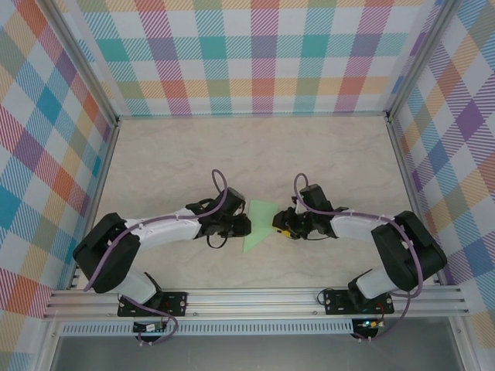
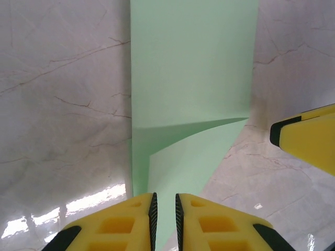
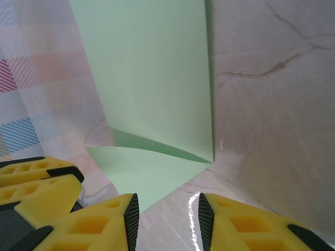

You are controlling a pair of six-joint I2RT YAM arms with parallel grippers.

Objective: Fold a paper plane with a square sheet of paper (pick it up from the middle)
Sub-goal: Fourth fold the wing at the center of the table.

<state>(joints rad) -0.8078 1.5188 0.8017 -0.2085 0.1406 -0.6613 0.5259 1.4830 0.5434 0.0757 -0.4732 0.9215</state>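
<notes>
On tabletop (image 1: 232, 154), midway: sheet (image 1: 259, 224) lying fore-aft.
Astride its near tip, left end effector (image 2: 166, 201) barely parted; right end effector (image 3: 167, 201) open alongside.

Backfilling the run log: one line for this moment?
paper sheet: green, partly folded | left gripper: jaws slightly apart, paper edge between | right gripper: open, at paper's edge

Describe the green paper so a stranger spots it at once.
On the pale marble table, look near the front, between the left gripper and the right gripper. The square sheet of paper sits there: mint green, with a folded flap, unlike the black-and-yellow grippers.
</notes>
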